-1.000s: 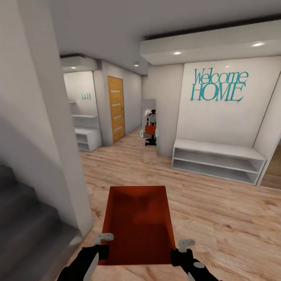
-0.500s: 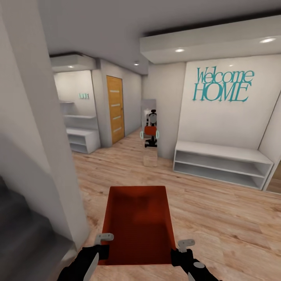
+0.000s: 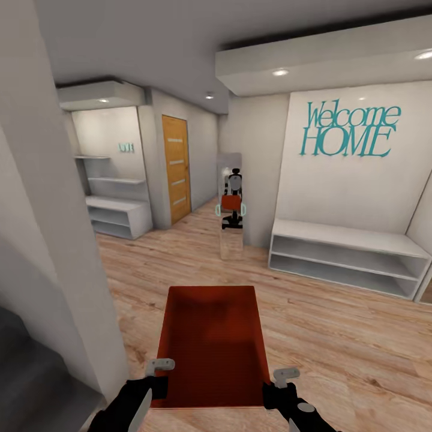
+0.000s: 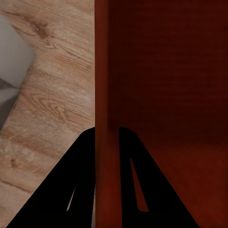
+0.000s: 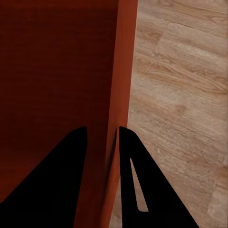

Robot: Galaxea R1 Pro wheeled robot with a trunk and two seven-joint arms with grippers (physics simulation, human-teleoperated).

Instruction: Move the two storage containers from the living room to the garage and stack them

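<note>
One rust-red open-top storage container (image 3: 211, 348) hangs in front of me over light wood plank flooring, held by its two long side walls. My left gripper (image 3: 157, 375) is shut on its left wall (image 4: 103, 95), one finger inside and one outside. On the opposite wall (image 5: 124, 71) my right gripper (image 3: 282, 384) is shut in the same way. The container is empty. I am in an entrance hall; the garage is out of view.
A white wall corner (image 3: 66, 270) stands close on my left, with dark stairs (image 3: 30, 384) beside it. Ahead are a tall mirror (image 3: 231, 207), a honey-coloured door (image 3: 177, 168), low white shelves (image 3: 117, 217) and a white bench shelf (image 3: 348, 255) under a teal Welcome HOME sign (image 3: 348, 129).
The whole picture has shifted as I rolled forward: the wall corner and stairs slid left, the bench right. The container and both grippers keep the same place in view.
</note>
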